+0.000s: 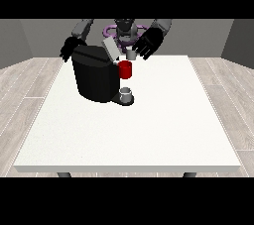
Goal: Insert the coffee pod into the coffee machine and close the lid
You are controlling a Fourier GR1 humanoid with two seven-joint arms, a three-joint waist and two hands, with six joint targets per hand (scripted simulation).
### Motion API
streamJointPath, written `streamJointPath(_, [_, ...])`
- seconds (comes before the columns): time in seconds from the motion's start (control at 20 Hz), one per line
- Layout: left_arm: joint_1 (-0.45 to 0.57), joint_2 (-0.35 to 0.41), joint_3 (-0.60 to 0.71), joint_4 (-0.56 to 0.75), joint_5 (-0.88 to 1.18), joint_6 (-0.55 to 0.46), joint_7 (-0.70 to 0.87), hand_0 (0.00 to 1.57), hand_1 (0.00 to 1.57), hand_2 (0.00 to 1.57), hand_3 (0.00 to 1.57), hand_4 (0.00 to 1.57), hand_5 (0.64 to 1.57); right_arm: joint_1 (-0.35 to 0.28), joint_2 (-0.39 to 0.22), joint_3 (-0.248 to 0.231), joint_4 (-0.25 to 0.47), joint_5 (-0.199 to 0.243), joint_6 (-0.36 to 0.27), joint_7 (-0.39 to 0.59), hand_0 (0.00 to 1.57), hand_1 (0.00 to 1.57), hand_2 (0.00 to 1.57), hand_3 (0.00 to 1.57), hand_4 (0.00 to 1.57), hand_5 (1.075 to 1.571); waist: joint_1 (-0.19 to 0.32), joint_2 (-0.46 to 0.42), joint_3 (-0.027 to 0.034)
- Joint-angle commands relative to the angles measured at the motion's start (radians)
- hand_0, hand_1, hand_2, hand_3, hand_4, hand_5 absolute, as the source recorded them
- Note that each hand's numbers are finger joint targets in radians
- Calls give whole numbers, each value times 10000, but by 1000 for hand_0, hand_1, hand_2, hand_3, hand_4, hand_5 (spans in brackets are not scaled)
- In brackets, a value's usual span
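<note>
The coffee pod point(131, 54), a small pale grey cup shape, sits high in the scene just above the red part of the coffee machine point(94, 78), right beside the fingertips of the hand at the view's right point(149, 43). That hand is black, with its fingers spread and pointing down toward the pod; whether they actually pinch the pod or only touch it cannot be told from this view. The pod is not yet inside the machine.

The coffee machine is a bulky black block standing on the far left part of the white table point(149, 130). Its lid point(110, 48), a light grey flap, is tilted up and open at the top of the machine, leaning toward the view's left. On the machine's right face is a red holder point(126, 70), and below it, on the machine's dark base plate, stands a small grey cup point(126, 92).

The hand at the view's left point(69, 49) shows behind the machine's upper left corner, partly hidden by it; its fingers look curled downward, but whether they touch the machine or hold anything cannot be told.

The robot's grey torso point(126, 29) is at the far edge of the table, both arms reaching forward.
</note>
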Motion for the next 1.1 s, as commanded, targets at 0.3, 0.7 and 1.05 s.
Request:
streamJointPath(0.3, [264,152,44,450,-294,295,-388,1314,1314,1328,1230,493,1571,251,10,250,-1052,47,-101,903,0,0,0,0,481,1571,-444,-85,-5])
streamJointPath(0.7, [-66,-272,-68,316,-356,183,-306,1260,1260,1298,1208,511,1571,-74,-232,-270,-495,-126,-105,566,0,0,0,0,498,1571,-135,334,-3])
streamJointPath(1.05, [-415,-354,-42,255,-338,-148,-106,1203,1203,1272,1200,500,1571,-67,-463,-659,-276,-600,254,301,0,0,0,0,525,1571,-83,274,0])
